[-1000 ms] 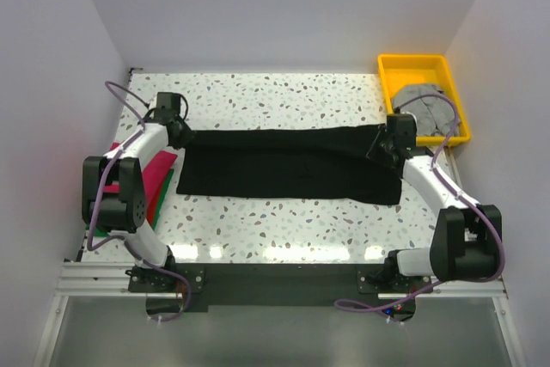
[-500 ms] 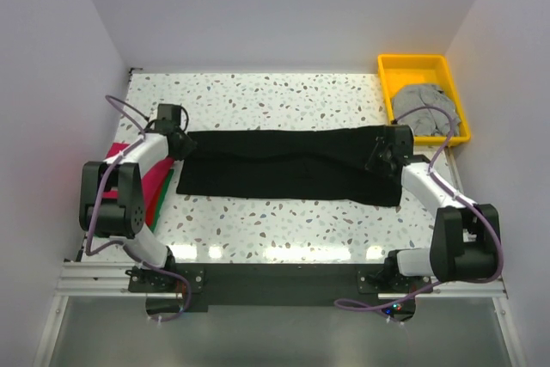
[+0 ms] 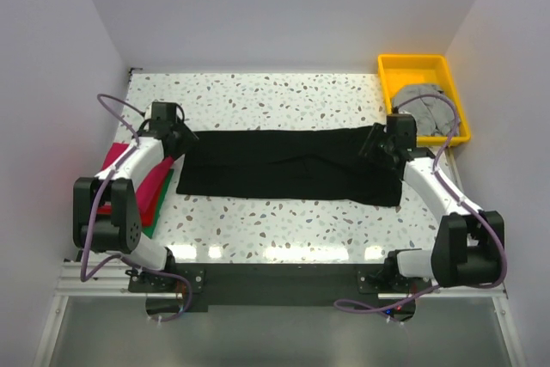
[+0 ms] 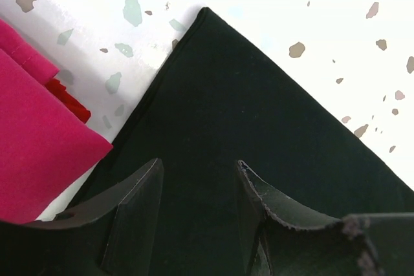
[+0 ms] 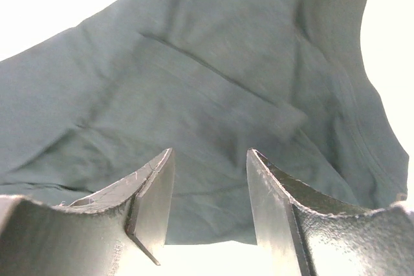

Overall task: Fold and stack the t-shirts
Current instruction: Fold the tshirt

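Jaws of the left gripper (image 4: 197, 166) stand partly apart with nothing between them; its two fingers (image 4: 139, 205) hang just over the black shirt (image 3: 288, 165), and whether they touch the cloth cannot be told. Ahead of this gripper lies the shirt's pointed corner, with bare speckled desk (image 3: 284, 96) beyond it. To the gripper's left sits the magenta shirt (image 4: 39, 134), its edge just beside the black cloth, and a scrap of the red shirt (image 4: 68, 98) peeks out from under it. In the overhead view a sliver of the green shirt (image 3: 155, 217) shows at the bottom of that pile, behind the gripper and toward the arm's base.

The right gripper (image 5: 210, 153) is likewise partly open and holds nothing. It is poised over the opposite end of the black shirt, which stretches as a long flat band from one gripper to the other. Beneath and ahead of it the cloth shows soft creases and a curved hem. Beyond the right gripper, away from the black shirt, the grey shirt (image 3: 425, 109) lies crumpled in a yellow tray (image 3: 412, 64).
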`<action>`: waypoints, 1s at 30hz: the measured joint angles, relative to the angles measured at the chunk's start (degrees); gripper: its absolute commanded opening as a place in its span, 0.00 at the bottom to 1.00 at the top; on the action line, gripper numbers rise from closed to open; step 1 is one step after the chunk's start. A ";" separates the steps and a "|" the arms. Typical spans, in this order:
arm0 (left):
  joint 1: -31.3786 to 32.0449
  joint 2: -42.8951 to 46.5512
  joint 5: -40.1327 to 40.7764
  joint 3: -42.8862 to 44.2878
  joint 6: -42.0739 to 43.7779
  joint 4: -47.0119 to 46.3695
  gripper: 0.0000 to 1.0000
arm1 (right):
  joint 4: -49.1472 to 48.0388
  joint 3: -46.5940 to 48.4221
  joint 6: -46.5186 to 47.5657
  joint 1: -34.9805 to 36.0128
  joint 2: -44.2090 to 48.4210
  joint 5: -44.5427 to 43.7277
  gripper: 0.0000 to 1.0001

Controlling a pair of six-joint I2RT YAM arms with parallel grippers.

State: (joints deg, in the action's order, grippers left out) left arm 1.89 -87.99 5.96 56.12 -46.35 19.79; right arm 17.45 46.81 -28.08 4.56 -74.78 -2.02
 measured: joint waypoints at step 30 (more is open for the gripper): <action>5.70 -3.93 -0.79 3.37 -2.54 3.69 0.51 | -0.57 22.18 4.31 5.66 -27.56 -3.10 0.57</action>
State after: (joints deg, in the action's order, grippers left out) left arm 7.60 -91.92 5.17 59.48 -48.88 23.49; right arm 16.88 68.99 -23.77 10.22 -102.35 -5.13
